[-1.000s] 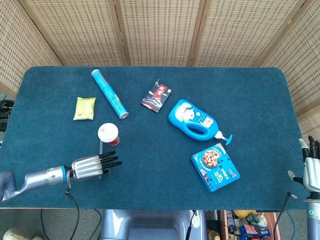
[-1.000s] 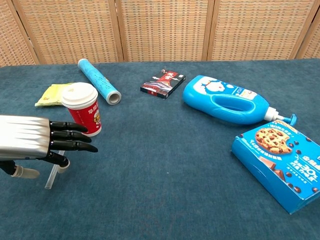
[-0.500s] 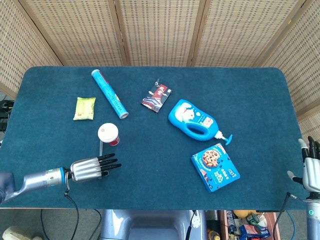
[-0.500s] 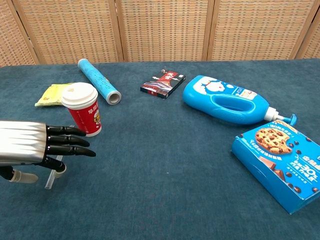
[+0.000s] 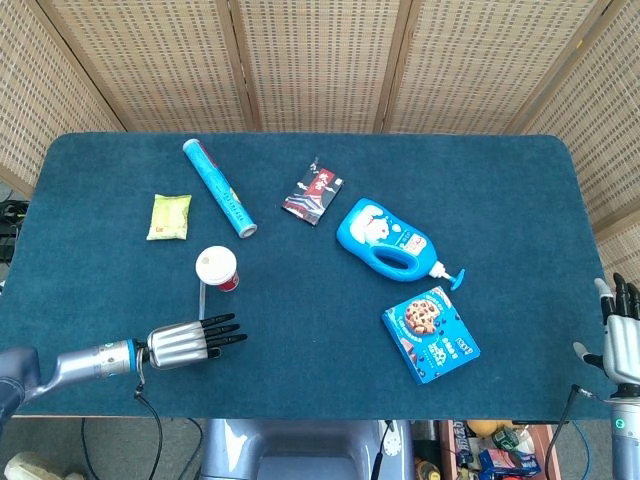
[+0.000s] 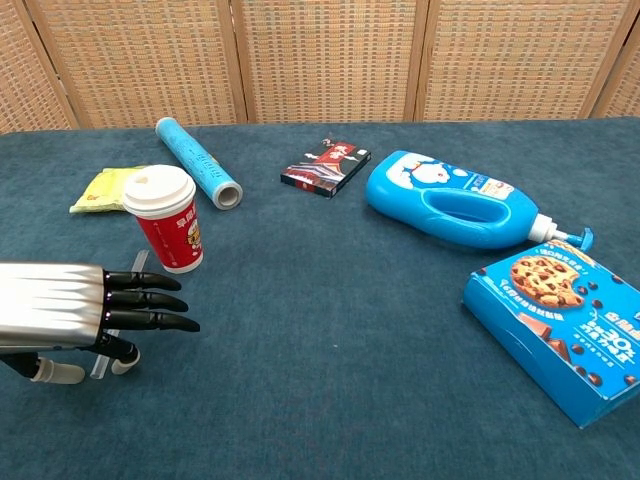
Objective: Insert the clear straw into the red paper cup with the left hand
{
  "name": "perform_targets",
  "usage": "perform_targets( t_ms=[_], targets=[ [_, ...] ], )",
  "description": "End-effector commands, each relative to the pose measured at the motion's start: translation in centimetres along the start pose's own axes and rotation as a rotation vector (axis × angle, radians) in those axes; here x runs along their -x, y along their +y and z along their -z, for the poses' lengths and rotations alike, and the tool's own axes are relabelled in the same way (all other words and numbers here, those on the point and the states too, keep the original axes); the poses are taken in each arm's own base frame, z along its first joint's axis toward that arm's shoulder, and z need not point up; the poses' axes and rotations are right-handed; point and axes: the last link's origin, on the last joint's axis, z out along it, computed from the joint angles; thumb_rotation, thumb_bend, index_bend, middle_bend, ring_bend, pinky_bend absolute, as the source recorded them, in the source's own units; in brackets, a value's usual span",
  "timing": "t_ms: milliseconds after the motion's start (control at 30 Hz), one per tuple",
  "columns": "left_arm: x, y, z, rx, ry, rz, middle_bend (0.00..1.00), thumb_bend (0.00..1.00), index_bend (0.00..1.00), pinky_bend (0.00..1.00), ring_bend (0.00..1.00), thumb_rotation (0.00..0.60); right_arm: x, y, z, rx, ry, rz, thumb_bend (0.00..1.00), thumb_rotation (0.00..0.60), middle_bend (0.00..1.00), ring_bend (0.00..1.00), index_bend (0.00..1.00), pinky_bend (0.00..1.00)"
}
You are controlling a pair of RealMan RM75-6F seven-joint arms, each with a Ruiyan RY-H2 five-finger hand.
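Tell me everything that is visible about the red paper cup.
The red paper cup stands upright on the blue table cloth, left of centre. It has a cream lid, and its red wall carries a printed picture and white characters. No straw is in it. The clear straw lies flat on the near side of its base; contact is unclear.

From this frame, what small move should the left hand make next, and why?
Probably lower and close its fingers around the clear straw. The left hand hovers open at the straw's near end, holding nothing, while the straw lies flat on the table beside the red paper cup, not yet inserted.
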Motion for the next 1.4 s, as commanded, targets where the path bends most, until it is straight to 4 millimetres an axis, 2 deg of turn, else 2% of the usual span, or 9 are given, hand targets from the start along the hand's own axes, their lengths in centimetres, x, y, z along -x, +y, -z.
perform_targets(
  t_ms=[33,200,367,600,833,1100,1333,1400],
  targets=[
    [-0.1,0.0,-0.3,0.008,0.003,-0.002,0.00,0.32,0.44,0.00,0.00,0.600,0.0,0.0,0.0,0.000,-0.001,0.000,0.00,0.600,0.00,0.00,0.00,0.00],
    [0.1,0.2,-0.5,0.019,-0.007,-0.004,0.00,0.34,0.53,0.00,0.00,0.600,0.1,0.0,0.0,-0.001,-0.004,-0.001,0.00,0.600,0.00,0.00,0.00,0.00],
    [0.1,0.2,-0.4,0.021,-0.005,0.002,0.00,0.45,0.62,0.00,0.00,0.600,0.0,0.0,-0.1,-0.001,-0.002,-0.006,0.00,0.600,0.00,0.00,0.00,0.00],
    [0.0,0.1,-0.4,0.024,0.000,-0.006,0.00,0.47,0.64,0.00,0.00,0.600,0.1,0.0,-0.1,-0.004,-0.006,-0.005,0.00,0.600,0.00,0.00,0.00,0.00],
    [-1.4,0.4,0.0,0.030,0.080,0.000,0.00,0.47,0.64,0.00,0.00,0.600,0.0,0.0,0.0,-0.006,-0.005,-0.009,0.00,0.600,0.00,0.00,0.00,0.00],
    [-4.3,1.9,1.1,0.016,0.222,0.103,0.00,0.47,0.65,0.00,0.00,0.600,0.0,0.0,0.0,-0.009,-0.008,-0.008,0.00,0.600,0.00,0.00,0.00,0.00],
    [-6.9,3.5,2.6,-0.023,0.280,0.360,0.00,0.47,0.65,0.00,0.00,0.600,0.1,-0.1,0.0,-0.010,-0.010,-0.006,0.00,0.600,0.00,0.00,0.00,0.00],
    [-7.4,3.5,3.1,-0.036,0.285,0.384,0.00,0.48,0.65,0.00,0.00,0.600,0.1,-0.1,0.0,-0.011,-0.011,-0.006,0.00,0.600,0.00,0.00,0.00,0.00]
  ],
)
